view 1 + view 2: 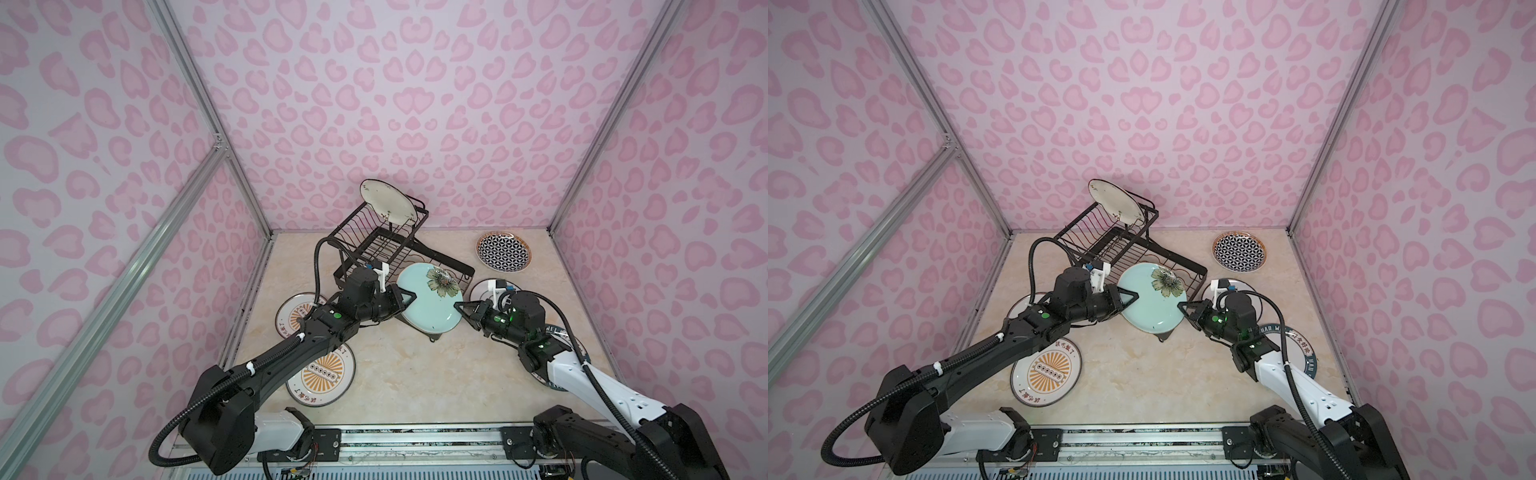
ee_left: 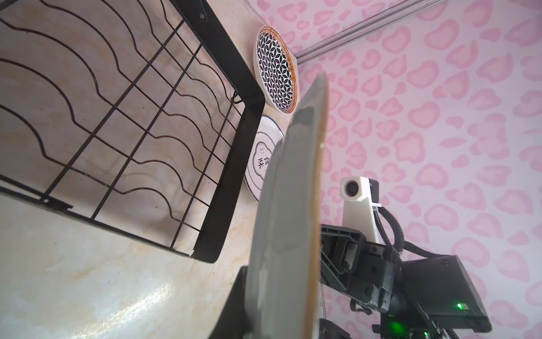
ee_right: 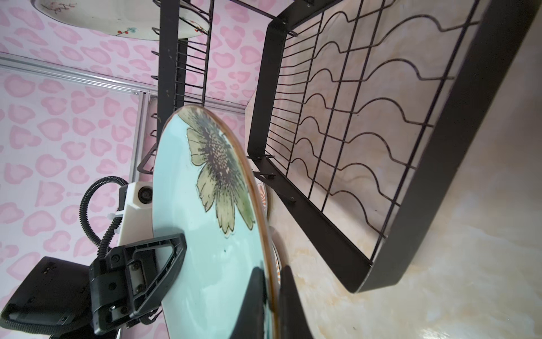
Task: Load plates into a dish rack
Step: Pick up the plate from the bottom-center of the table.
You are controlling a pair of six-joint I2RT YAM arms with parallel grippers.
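The left gripper [image 1: 409, 298] and right gripper [image 1: 459, 308] each clamp opposite rims of the teal flowered plate [image 1: 428, 309], tilted beside the dish rack [image 1: 451, 259] lower tray.

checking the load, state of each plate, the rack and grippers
teal flowered plate: lifted, tilted
left gripper: shut on its rim
right gripper: shut on its rim
cream plate: on edge in upper basket
dish rack: upright, one plate loaded
geometric plate: lying flat
cloud plate: lying flat
near sunburst plate: lying flat
far sunburst plate: lying flat
lettered plate: lying flat
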